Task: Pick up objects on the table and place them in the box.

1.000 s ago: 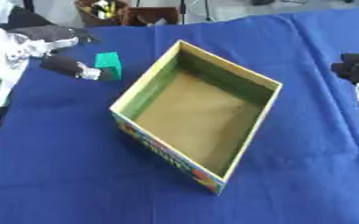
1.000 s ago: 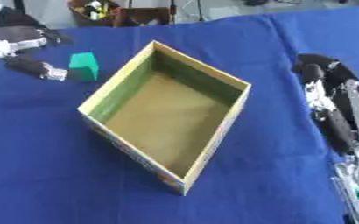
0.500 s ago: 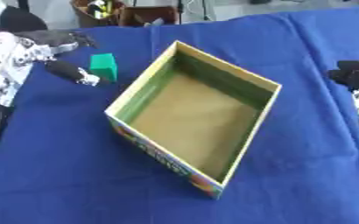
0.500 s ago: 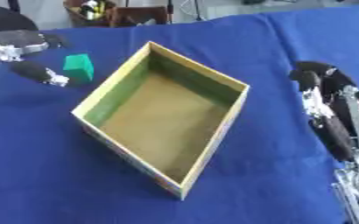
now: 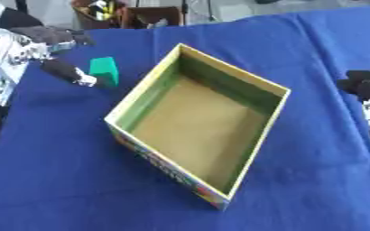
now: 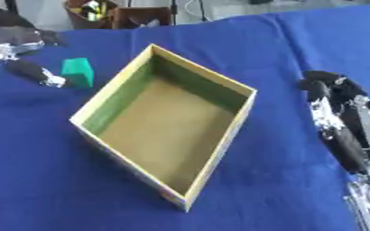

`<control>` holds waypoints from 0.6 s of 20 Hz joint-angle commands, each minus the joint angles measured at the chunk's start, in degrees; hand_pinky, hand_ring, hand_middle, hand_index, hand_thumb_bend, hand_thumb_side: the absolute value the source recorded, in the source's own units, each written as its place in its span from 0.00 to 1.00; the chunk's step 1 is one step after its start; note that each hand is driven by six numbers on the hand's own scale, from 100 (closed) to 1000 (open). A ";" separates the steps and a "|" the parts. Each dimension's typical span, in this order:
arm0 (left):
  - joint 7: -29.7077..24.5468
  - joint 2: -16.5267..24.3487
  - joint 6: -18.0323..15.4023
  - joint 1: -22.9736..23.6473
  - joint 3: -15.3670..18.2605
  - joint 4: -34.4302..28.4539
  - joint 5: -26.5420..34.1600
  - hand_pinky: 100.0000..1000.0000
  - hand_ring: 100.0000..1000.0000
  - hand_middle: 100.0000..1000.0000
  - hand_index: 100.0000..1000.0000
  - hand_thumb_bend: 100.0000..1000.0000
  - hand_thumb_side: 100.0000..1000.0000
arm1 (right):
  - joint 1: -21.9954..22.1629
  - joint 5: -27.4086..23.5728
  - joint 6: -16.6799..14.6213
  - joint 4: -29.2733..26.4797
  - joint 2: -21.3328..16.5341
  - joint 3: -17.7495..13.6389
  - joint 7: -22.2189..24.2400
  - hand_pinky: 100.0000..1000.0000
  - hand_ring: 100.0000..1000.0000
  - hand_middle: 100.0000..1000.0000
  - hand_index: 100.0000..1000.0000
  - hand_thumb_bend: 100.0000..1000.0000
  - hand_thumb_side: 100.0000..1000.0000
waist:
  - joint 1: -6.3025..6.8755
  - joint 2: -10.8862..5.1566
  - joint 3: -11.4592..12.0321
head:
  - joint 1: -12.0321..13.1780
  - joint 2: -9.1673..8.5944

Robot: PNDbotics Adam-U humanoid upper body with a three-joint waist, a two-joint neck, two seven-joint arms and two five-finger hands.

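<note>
One green block (image 5: 104, 69) sits on the blue table (image 5: 54, 171), just beside the left wall of an open box (image 5: 200, 122). The box stands askew in the middle of the table, its floor bare and brownish, its inner walls green with a yellow rim. The left hand (image 5: 62, 70) reaches in from the upper left; a dark finger with a pale tip lies stretched out low over the cloth, its tip right next to the block, and whether they touch cannot be told. Its fingers are spread and hold nothing. The right hand (image 6: 334, 113) rests near the right edge, well apart from the box, its fingers curled over toward the thumb.
</note>
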 commanded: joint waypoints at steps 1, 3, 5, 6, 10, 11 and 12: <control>-0.67 2.10 -0.04 -1.78 1.18 0.37 -0.53 0.86 0.92 1.00 1.00 0.58 0.77 | -0.72 -0.42 -0.17 -1.12 -0.29 0.10 0.32 0.82 0.75 0.56 0.74 0.00 0.67 | -0.06 -0.79 -0.38 | 0.44 -1.01; -1.17 2.08 -0.11 -1.96 1.38 1.02 -0.61 0.86 0.92 1.00 1.00 0.57 0.76 | -0.88 -0.45 -0.19 -1.12 -0.29 0.07 0.27 0.82 0.75 0.56 0.74 0.00 0.67 | 0.04 -0.51 -0.70 | 0.74 -1.24; -1.48 2.28 0.02 -2.19 1.60 1.40 -0.90 0.85 0.92 1.00 1.00 0.56 0.75 | -1.08 -0.51 -0.15 -1.12 -0.24 0.07 0.17 0.82 0.75 0.56 0.74 0.00 0.66 | 0.14 -0.14 -1.04 | 1.00 -1.53; -1.52 2.33 0.15 -2.27 1.73 1.54 -1.13 0.85 0.92 1.00 1.00 0.56 0.75 | -1.16 -0.54 -0.14 -1.12 -0.20 0.10 0.18 0.82 0.75 0.56 0.74 0.00 0.66 | 0.17 -0.02 -1.16 | 1.12 -1.63; -0.71 2.54 0.61 -2.56 2.41 1.92 -1.77 0.85 0.92 1.00 1.00 0.53 0.74 | -1.48 -0.55 -0.09 -1.12 0.11 0.18 0.30 0.82 0.75 0.56 0.74 0.00 0.65 | 0.23 0.79 -1.72 | 1.77 -2.45; -0.54 2.57 0.72 -2.66 2.54 2.05 -1.93 0.85 0.92 1.00 1.00 0.53 0.74 | -1.58 -0.54 -0.09 -1.12 0.17 0.20 0.34 0.82 0.75 0.56 0.74 0.00 0.65 | 0.22 1.02 -1.85 | 1.89 -2.66; -0.39 2.65 0.87 -2.76 2.67 2.19 -2.13 0.84 0.92 1.00 1.00 0.51 0.73 | -1.69 -0.53 -0.11 -1.12 0.23 0.27 0.41 0.82 0.75 0.56 0.74 0.00 0.65 | 0.23 1.24 -1.99 | 2.08 -2.89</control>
